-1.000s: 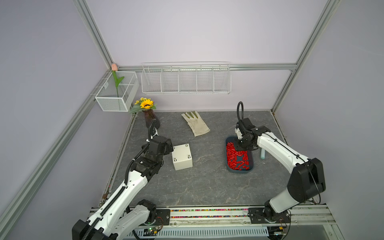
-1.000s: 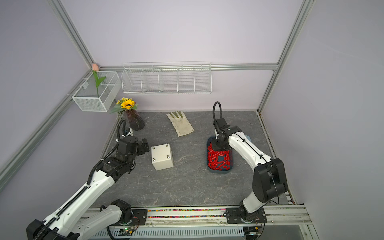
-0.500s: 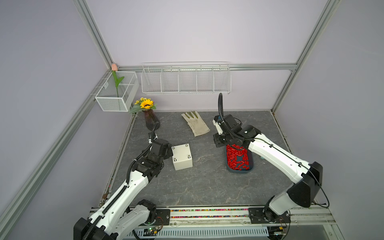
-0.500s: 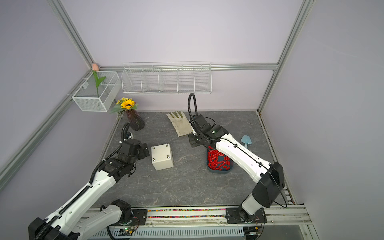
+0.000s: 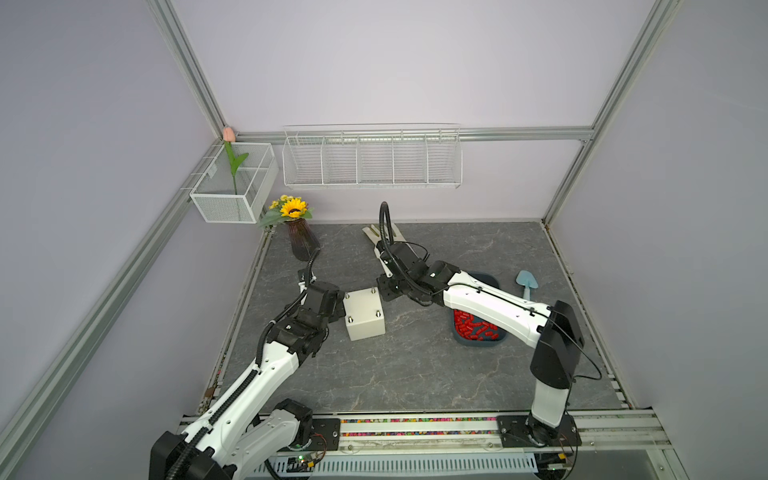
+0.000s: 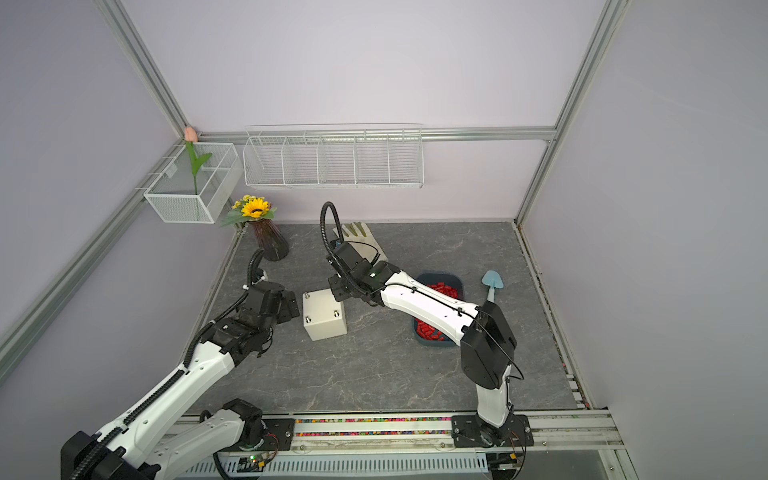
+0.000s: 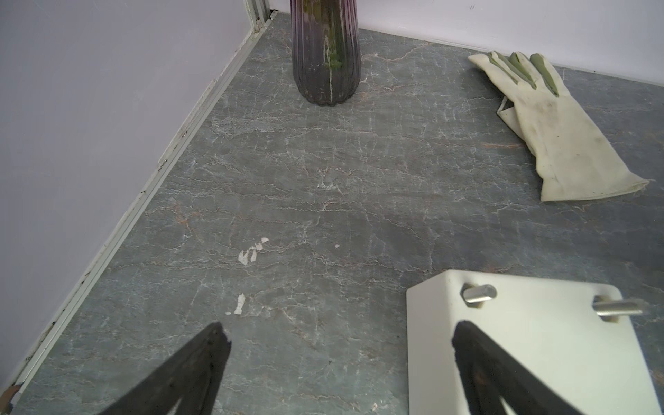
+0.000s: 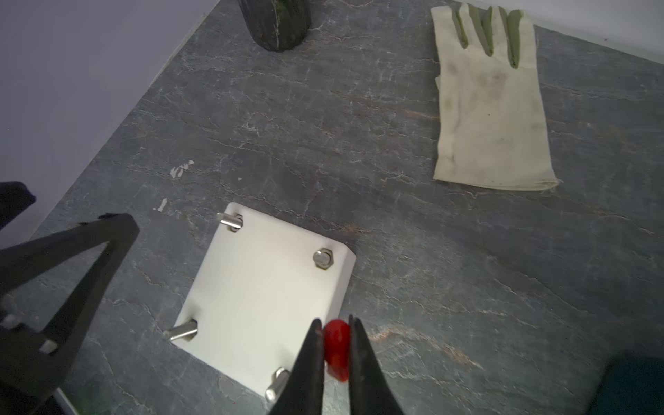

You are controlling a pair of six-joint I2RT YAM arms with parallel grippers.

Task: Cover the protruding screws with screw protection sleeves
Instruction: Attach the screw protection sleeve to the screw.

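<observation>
— That red cap (image 8: 336,350), how would it handle, do you think?

— Light as nothing, I'd say. It looks like smooth plastic, rounded, so it would likely squirt out if pinched off-centre. It's best taken across the middle of its round wall, with the open end left free. It may give a little, but I doubt it breaks.

— Is it held that way?

— Near enough. The right hand (image 8: 335,323) is almost closed, with its thin black fingers (image 8: 312,363) pinching the cap from both sides. I can't make out which end is the open one. It hangs over the edge of the white box (image 8: 266,287), near the closest of the four screws (image 8: 276,384).

— Is any screw covered?

— None that I can see. All four stand bare at the corners. They're stiff metal and won't yield, so I reckon the cap has to go on square.

— And the other hand?

— The left hand (image 7: 340,327) is spread wide and holds nothing. It sits just beside the box, opposite the right one. I can't tell whether a finger touches the box.

— Where are the rest?

— The spare caps (image 5: 473,328) lie heaped in the blue tray (image 5: 482,344) on the tabletop (image 5: 415,374), partly under the right arm.
</observation>
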